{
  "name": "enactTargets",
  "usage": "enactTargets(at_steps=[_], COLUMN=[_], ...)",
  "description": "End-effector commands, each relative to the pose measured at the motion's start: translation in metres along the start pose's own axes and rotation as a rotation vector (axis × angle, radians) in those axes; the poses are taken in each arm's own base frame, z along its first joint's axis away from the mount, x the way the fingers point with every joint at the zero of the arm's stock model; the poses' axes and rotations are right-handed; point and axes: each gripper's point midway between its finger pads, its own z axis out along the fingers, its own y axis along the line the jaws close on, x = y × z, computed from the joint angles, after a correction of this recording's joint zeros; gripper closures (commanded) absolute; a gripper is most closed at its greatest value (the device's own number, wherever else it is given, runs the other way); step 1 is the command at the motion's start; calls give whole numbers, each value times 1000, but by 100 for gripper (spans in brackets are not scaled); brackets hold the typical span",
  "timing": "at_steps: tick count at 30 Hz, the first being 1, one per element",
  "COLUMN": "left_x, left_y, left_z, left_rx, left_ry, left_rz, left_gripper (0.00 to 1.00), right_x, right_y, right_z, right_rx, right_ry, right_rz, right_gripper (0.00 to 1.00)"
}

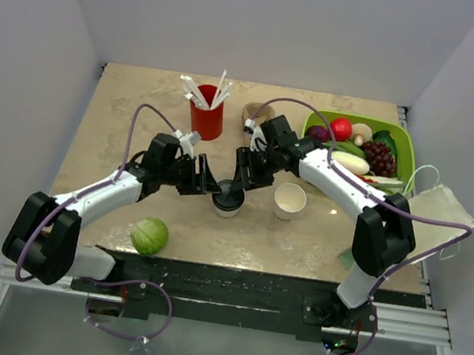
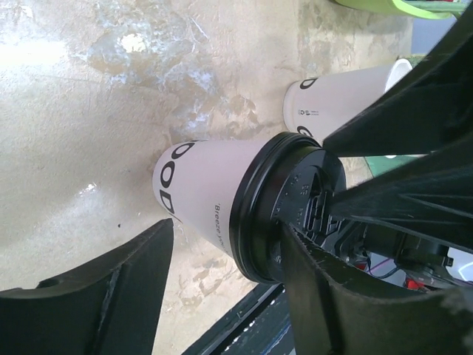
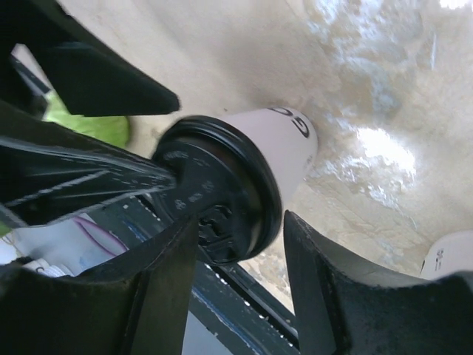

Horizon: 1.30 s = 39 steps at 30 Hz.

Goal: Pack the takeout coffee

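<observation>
The takeout coffee (image 1: 228, 199), a white paper cup with a black lid, stands upright at the table's middle front. My left gripper (image 1: 211, 189) reaches it from the left and is open. In the left wrist view the cup (image 2: 211, 196) lies between the fingers, and one finger (image 2: 318, 288) touches the lid's top (image 2: 292, 203). My right gripper (image 1: 241, 182) comes from the upper right and is open. In the right wrist view the lid (image 3: 222, 196) sits between the open right gripper's (image 3: 240, 222) fingers, with one finger (image 3: 162, 281) across its top.
A lidless white cup (image 1: 289, 201) stands just right of the coffee. A red cup with straws (image 1: 206, 116) is behind. A green tray (image 1: 404, 141) of fruit sits at back right, a white bag (image 1: 439, 215) at the right edge, and a green cabbage (image 1: 149, 236) at front left.
</observation>
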Motion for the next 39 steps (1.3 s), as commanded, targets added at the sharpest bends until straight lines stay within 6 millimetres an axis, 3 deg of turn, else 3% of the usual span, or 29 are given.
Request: enactTargets(at_steps=[1, 5, 9, 11, 16, 24, 31, 35, 39], left_x=[-8, -19, -29, -37, -34, -18, -4, 9, 22], left_y=[9, -3, -13, -16, -12, -2, 12, 25, 45], left_z=[-3, -5, -5, -4, 4, 16, 22, 24, 24], left_rx=[-63, -36, -4, -7, -2, 10, -16, -38, -107], left_ry=[-17, -40, -59, -79, -54, 24, 61, 95, 127], left_rz=[25, 55, 77, 85, 78, 62, 15, -21, -91], left_gripper=[34, 24, 19, 18, 19, 31, 43, 57, 66], right_x=[-28, -35, -45, -43, -46, -22, -5, 9, 14], right_y=[33, 45, 37, 30, 26, 7, -8, -18, -27], right_z=[-23, -28, -21, -11, -3, 18, 34, 44, 47], right_rx=[-110, -155, -130, -119, -112, -107, -105, -99, -63], right_ry=[-80, -116, -132, -99, -101, -22, 11, 38, 54], right_rz=[-91, -124, -161, -177, -194, -157, -26, 60, 136], right_gripper=[44, 40, 38, 38, 38, 41, 48, 60, 60])
